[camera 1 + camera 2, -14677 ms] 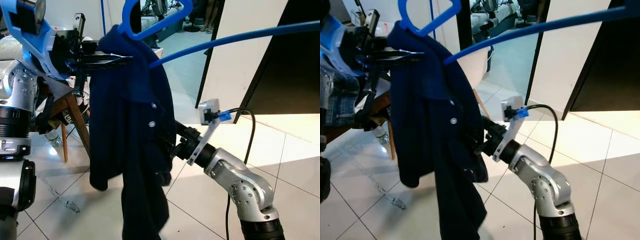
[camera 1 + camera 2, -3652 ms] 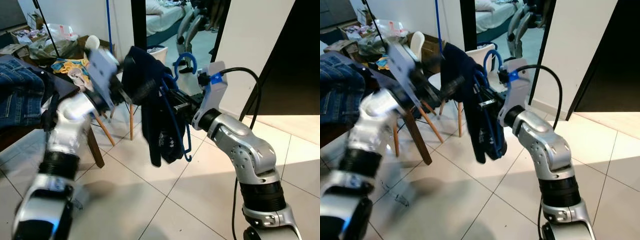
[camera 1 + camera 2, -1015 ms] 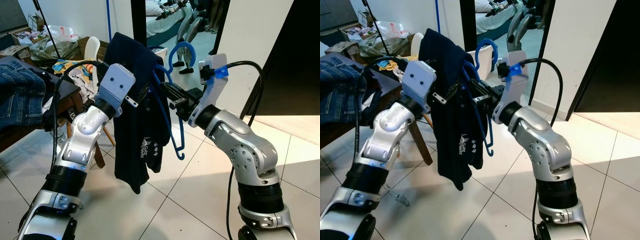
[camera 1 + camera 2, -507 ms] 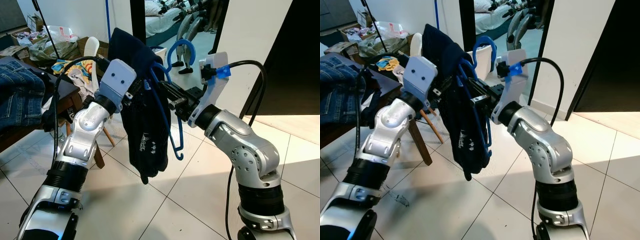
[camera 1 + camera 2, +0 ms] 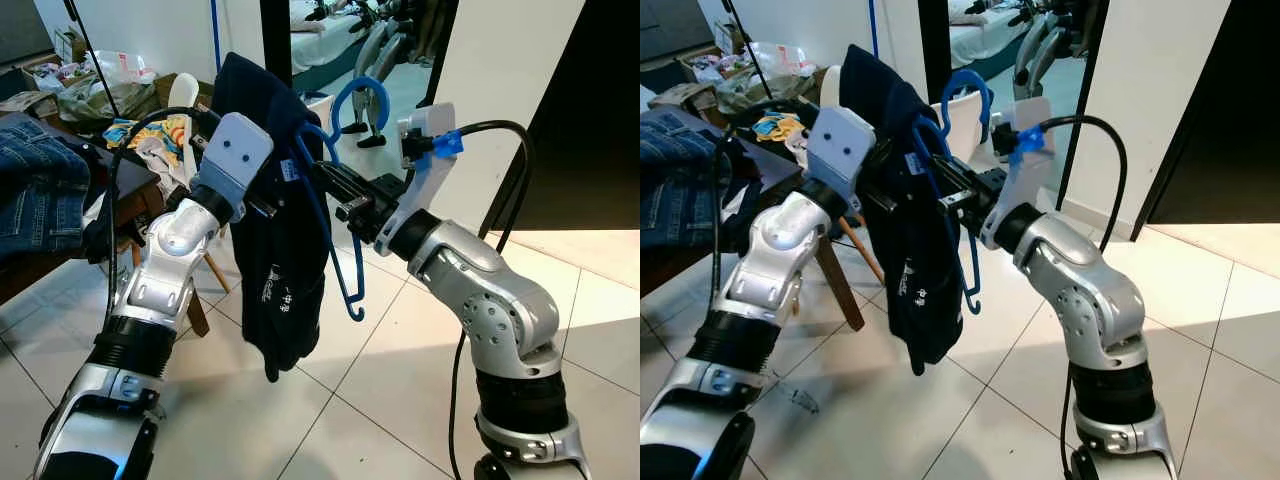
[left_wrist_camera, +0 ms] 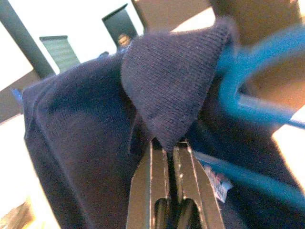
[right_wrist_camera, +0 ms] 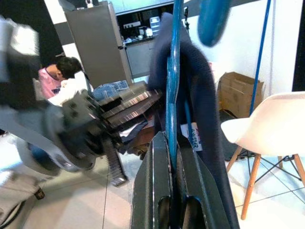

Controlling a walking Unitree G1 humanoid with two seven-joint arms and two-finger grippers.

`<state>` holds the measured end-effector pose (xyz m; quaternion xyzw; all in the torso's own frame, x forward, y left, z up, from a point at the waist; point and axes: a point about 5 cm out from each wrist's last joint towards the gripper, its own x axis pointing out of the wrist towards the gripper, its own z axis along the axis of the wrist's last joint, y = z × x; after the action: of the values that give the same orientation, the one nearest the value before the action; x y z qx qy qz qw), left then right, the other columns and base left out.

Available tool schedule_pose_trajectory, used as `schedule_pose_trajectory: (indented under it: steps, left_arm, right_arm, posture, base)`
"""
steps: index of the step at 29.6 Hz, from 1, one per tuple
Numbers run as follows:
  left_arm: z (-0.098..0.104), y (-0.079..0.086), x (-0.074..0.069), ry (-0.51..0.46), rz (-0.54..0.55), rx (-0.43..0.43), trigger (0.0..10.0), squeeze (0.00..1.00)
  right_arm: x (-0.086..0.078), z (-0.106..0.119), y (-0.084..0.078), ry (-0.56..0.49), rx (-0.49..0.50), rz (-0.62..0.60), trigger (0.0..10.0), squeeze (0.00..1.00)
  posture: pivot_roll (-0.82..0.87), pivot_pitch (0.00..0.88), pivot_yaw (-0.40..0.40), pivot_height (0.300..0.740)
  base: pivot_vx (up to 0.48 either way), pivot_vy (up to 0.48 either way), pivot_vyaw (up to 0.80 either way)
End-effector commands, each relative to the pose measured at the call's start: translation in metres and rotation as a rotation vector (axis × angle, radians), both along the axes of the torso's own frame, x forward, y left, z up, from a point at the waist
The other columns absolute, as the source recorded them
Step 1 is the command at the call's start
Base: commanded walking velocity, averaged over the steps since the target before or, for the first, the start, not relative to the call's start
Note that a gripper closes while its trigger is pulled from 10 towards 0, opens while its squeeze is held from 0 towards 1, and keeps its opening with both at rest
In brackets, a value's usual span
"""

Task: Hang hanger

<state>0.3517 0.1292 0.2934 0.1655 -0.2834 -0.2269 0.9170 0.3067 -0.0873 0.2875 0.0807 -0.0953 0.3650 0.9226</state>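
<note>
The blue hanger (image 5: 340, 190) is held in mid-air between the two arms, its long axis near upright — hook (image 5: 352, 95) at the top, one arm's tip curling low by the floor tiles. The right gripper (image 7: 172, 143) has its fingers pressed together on the hanger's thin bar, which rises straight out from between them. A dark navy shirt (image 5: 280, 230) drapes over the hanger and hangs down, hiding its far half. The left gripper (image 6: 170, 150) pinches a fold of the shirt's collar — the fabric covers its fingertips.
</note>
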Motion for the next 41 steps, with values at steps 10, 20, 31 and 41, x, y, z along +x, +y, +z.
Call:
schedule_pose_trajectory:
  steps: [10, 20, 31, 41]
  left_arm:
    - [0.014, -0.024, -0.069, -0.002, -0.611, 0.213, 0.0, 0.00]
    - [-0.043, 0.003, -0.076, 0.273, -0.641, 0.451, 1.6, 0.00]
    - [-0.030, 0.056, -0.055, 0.268, -0.290, 0.528, 9.9, 0.00]
    - [-0.018, 0.052, -0.082, 0.362, -0.571, 0.472, 10.0, 1.00]
  right_arm:
    - [0.009, -0.003, -0.002, 0.016, -0.002, -0.054, 0.0, 0.00]
    - [0.010, 0.000, -0.007, 0.008, -0.003, -0.070, 0.0, 0.00]
    - [0.010, 0.003, -0.009, -0.008, 0.005, -0.065, 0.0, 0.00]
    - [0.006, 0.005, -0.009, -0.036, 0.001, -0.035, 0.0, 0.00]
  posture:
    - [0.02, 0.083, 0.022, 0.740]
    - [0.02, 0.081, 0.020, 0.740]
    - [0.03, 0.083, 0.020, 0.740]
    - [0.02, 0.085, 0.022, 0.740]
  base:
    - [0.000, 0.000, 0.00]
    - [0.000, 0.000, 0.00]
    - [0.000, 0.000, 0.00]
    - [0.000, 0.000, 0.00]
